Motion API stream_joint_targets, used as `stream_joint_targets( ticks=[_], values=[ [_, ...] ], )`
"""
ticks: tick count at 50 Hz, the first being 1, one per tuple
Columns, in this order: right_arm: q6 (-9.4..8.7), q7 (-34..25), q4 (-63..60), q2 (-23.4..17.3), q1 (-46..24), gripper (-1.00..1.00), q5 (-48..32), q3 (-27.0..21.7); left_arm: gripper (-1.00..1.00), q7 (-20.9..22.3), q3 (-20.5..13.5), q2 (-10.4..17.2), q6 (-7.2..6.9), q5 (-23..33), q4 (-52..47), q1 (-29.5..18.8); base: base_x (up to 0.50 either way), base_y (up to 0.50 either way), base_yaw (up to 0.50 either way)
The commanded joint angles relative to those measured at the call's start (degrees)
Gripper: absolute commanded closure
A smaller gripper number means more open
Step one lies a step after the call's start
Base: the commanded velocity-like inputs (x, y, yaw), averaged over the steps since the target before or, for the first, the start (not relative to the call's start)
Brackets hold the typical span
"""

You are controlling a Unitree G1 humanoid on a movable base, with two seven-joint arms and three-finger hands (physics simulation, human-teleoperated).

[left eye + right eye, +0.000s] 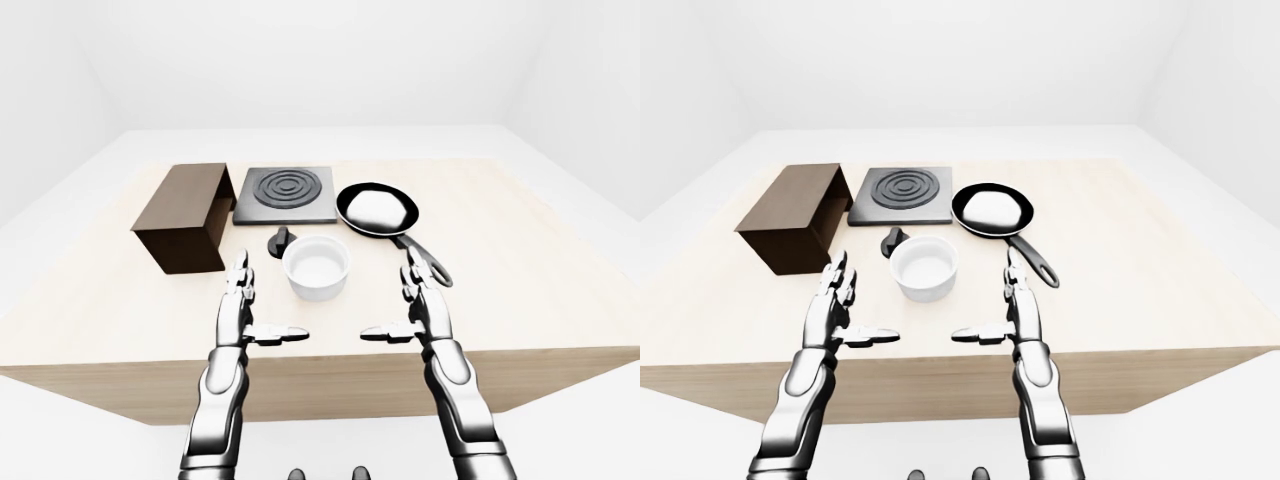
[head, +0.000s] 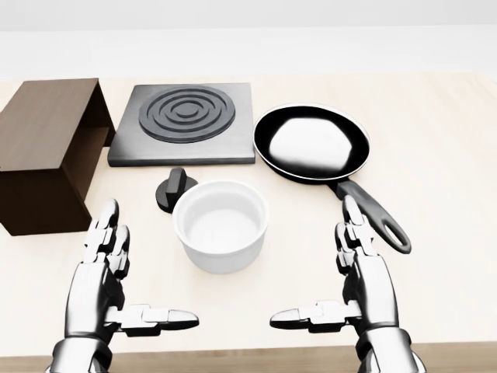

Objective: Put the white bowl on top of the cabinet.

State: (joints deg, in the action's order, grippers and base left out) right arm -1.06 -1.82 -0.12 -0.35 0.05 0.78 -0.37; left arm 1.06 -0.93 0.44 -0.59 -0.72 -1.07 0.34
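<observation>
- Clearly the work stands at its first step: the white bowl (image 2: 221, 225) sits untouched on the tabletop (image 2: 450, 202), and neither hand holds anything.
- Left hand (image 2: 116, 272) and right hand (image 2: 353, 272) hover near the bottom of the head view, one on each side of the bowl and apart from it, fingers straight and close together, thumbs pointing inward toward each other.
- The bowl lies between the hands and a little above them in the head view, just beside a small black knob (image 2: 172, 189) and below the stove plate (image 2: 182, 123).
- The cabinet (image 2: 46, 148) stands at the left of the head view, well apart from the bowl, its flat top bare.
- Next, I judge, the hands need to reach up and close on the bowl's wall from both sides, then lift it clear and carry it left over the cabinet top.
- The bowl is round, deep, smooth and glossy with a thick rim; it looks empty.
- The cabinet is a dark brown, matte box; the tabletop is pale wood.
- The frying pan (image 2: 311, 144) at the right is black, shallow and shiny, with a straight handle.
</observation>
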Motion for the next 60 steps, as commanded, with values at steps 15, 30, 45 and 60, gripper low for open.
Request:
stream_joint_targets(
  ticks=[15,30,45,60],
  values=[
    [-0.39,-2.11,0.57,-0.21,0.15,-1.00,-0.77,0.17,-1.00,2.40,-0.98,0.51,-1.56,-0.78,-2.97,1.35,0.00,0.00,0.00],
    [2.47,0.58,1.29,-0.08,0.01,-1.00,-2.42,-0.05,-1.00,2.83,-0.57,0.42,-1.52,-0.48,-2.93,1.71,0.02,0.02,0.00],
    [3.15,1.16,0.73,-0.11,0.33,-1.00,-2.88,-0.02,-1.00,3.69,0.15,0.24,-1.63,-0.30,-4.63,3.06,0.16,0.17,0.00],
    [2.30,-0.61,0.20,-0.15,0.23,-1.00,-0.07,-0.51,-1.00,4.28,0.80,0.16,-1.31,0.26,-4.54,3.47,0.09,0.09,0.00]
  ],
)
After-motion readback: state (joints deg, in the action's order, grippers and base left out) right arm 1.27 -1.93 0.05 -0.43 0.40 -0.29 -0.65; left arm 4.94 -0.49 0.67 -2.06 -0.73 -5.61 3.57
